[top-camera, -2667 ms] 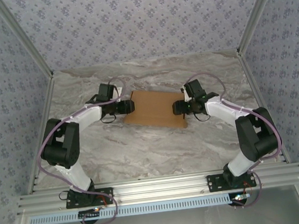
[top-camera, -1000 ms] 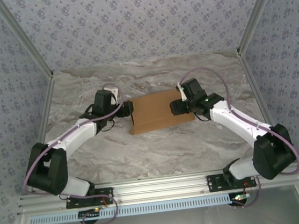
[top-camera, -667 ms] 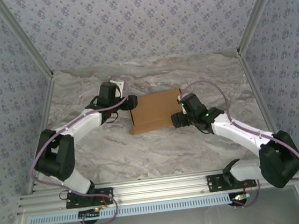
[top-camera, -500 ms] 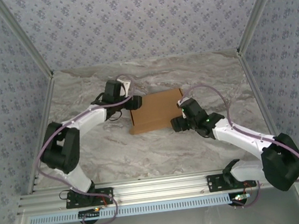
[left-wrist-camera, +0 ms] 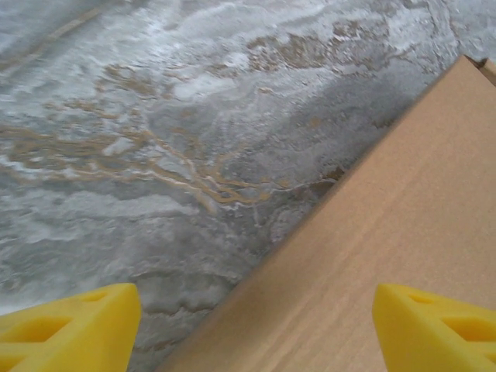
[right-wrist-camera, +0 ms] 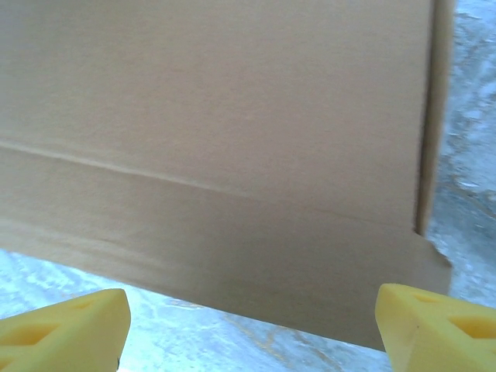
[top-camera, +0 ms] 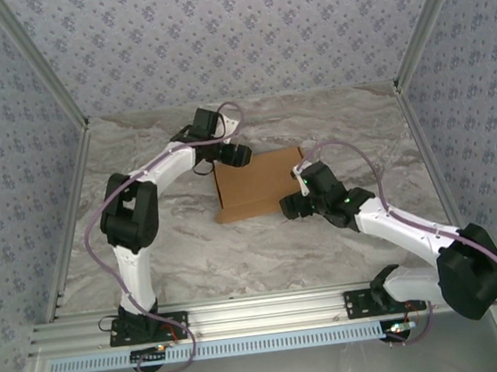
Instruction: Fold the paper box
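The paper box (top-camera: 257, 185) is a flat, shut brown cardboard box lying on the marble table. My left gripper (top-camera: 243, 158) hovers at its far left corner, open. In the left wrist view its yellow fingertips (left-wrist-camera: 70, 329) straddle the box's edge (left-wrist-camera: 364, 256) with nothing gripped. My right gripper (top-camera: 285, 207) is at the box's near right corner, also open. The right wrist view shows the box's lid and front wall (right-wrist-camera: 225, 155) just ahead of my right gripper (right-wrist-camera: 252, 333), whose yellow fingertips (right-wrist-camera: 438, 329) stand wide apart over the table.
The marble table (top-camera: 194, 255) is bounded by patterned walls on three sides and by a metal rail (top-camera: 263, 310) at the near edge. Both arms reach inward towards the box from the sides.
The left arm swung from the box's left side up to its far left corner. The right gripper slid from the right side to the near right corner and opened slightly wider. The box turned slightly.
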Controlling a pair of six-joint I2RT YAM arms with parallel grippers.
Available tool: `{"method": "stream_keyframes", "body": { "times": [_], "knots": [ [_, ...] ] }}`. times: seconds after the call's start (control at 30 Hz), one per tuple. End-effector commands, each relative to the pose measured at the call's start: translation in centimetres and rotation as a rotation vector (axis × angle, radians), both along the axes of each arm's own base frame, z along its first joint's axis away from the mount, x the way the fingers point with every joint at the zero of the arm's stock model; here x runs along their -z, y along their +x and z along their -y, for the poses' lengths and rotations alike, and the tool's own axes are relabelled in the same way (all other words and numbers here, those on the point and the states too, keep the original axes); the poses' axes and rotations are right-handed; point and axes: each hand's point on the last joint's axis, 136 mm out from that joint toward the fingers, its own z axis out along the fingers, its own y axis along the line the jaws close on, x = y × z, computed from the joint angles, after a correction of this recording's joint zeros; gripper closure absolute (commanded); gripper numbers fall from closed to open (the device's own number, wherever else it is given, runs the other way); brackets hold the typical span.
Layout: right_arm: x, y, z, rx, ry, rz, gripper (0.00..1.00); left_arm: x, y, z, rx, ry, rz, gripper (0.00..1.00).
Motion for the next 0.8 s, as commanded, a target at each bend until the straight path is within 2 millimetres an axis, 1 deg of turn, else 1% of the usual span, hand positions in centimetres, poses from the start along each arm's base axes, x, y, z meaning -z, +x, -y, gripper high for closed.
{"method": "stream_keyframes", "body": {
  "times": [0.0, 0.1, 0.2, 0.33, 0.53, 0.6, 0.77],
  "knots": [
    [0.6, -0.4, -1.6, -0.1, 0.028, -0.03, 0.16, 0.9, -1.1, 0.5, 0.071, -0.008, -0.107, 0.22],
    [0.7, 0.3, -2.0, -0.094, 0.042, -0.038, 0.16, 1.7, -0.7, 0.5, 0.077, 0.005, -0.134, 0.22],
    [0.4, 1.0, -2.3, -0.087, 0.074, -0.049, 0.17, 2.0, -0.4, 0.4, 0.082, 0.002, -0.157, 0.22],
    [0.0, 0.5, -2.5, -0.094, 0.106, -0.075, 0.18, 1.7, -1.0, 0.2, 0.098, -0.023, -0.201, 0.22],
    [-0.4, -0.4, -1.0, -0.064, 0.116, -0.132, 0.18, 1.1, -3.2, -0.4, 0.09, -0.096, -0.26, 0.23],
    [-0.5, -0.7, -0.5, -0.05, 0.13, -0.163, 0.18, 0.9, -4.3, -0.6, 0.09, -0.132, -0.276, 0.23],
    [-0.5, -1.1, 0.7, 0.016, 0.203, -0.212, 0.18, 1.2, -7.4, -1.4, 0.057, -0.186, -0.305, 0.24]
  ]
}}
